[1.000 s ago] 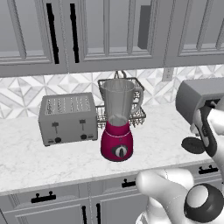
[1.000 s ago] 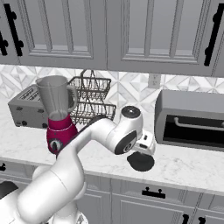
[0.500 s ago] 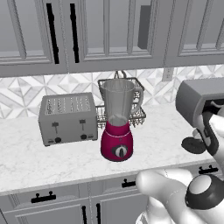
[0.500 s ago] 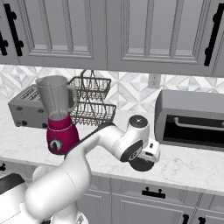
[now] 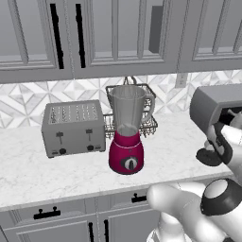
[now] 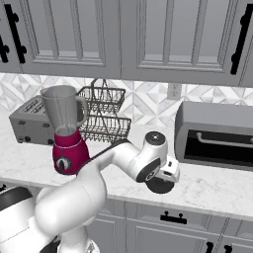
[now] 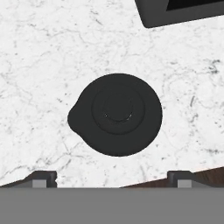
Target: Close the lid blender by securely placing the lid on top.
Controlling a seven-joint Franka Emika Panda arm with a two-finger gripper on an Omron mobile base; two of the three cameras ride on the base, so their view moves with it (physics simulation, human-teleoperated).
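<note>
Hand view looks straight down on a flat black round blender lid point(image 7: 116, 114) with a small pouring lip on one side and raised rings at its centre, lying on the white marble desk point(image 7: 39, 57). The end effector point(image 7: 111, 178) hangs above it, spread wide and grasping nothing: its two dark fingertips point(image 7: 43, 177) stand at the bottom edge, one to each side of the lid and clear of it. A dark grey corner of the toaster oven point(image 7: 175, 11) cuts across the top of that view.

From the right base view the white arm reaches over the front part of the desk, and the lid point(image 6: 159, 186) peeks out as a dark disc under the hand, just in front of the boxy dark grey toaster oven point(image 6: 217, 136). The tall blender with its rounded magenta base and clear grey tapered jar point(image 6: 66, 131) stands well apart to the left, upright, its jar open at the top (no lid on it yet). A black wire basket rack point(image 6: 104, 113) sits just behind it and a grey boxy four-slot toaster point(image 6: 29, 123) beside it.

In the left base view the blender point(image 5: 126, 137) stands mid-desk, the toaster point(image 5: 73, 127) to its left, and the lid point(image 5: 208, 157) lies far to the right near the arm's wrist.
</note>
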